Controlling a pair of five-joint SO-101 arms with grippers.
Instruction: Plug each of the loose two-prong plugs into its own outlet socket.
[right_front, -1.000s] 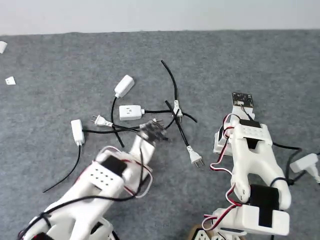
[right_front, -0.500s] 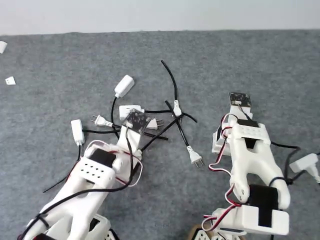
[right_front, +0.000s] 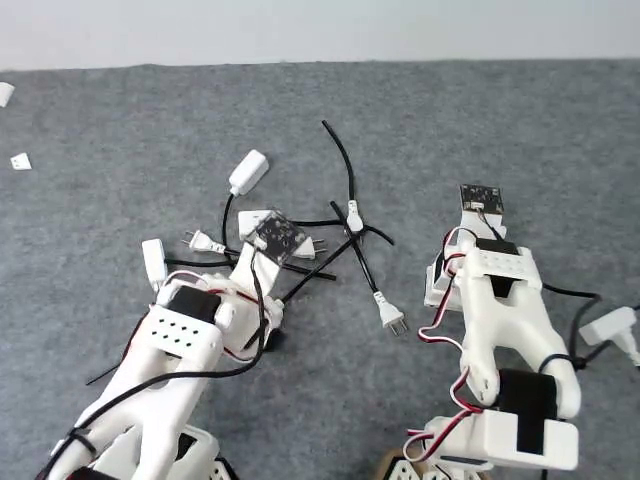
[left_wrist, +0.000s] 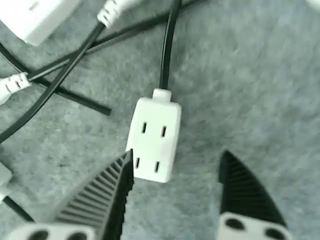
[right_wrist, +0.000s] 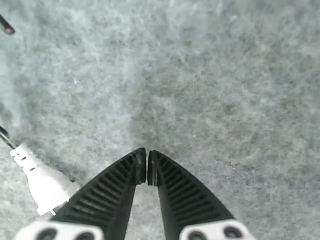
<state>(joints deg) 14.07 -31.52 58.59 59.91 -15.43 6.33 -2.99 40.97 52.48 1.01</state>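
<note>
Left gripper (left_wrist: 176, 159) stood open-jawed, empty, above outlet socket (left_wrist: 154, 137) | Right gripper (right_wrist: 147, 159) was pinched closed, empty | Risk: off-centre closing could have shoved socket or snagged nearby cords (left_wrist: 80, 100).

Robotics lab test bench: a left arm (right_front: 175, 345) and a right arm (right_front: 510, 320) of white plastic, red and black wiring exposed, stand at a tabletop (right_front: 540, 120) covered in grey felt-like matting, with a loose plug (right_front: 390, 318) and an outlet socket (right_front: 248, 172) among black cords (right_front: 345, 160), a bare pale wall (right_front: 320, 30) behind.
</note>
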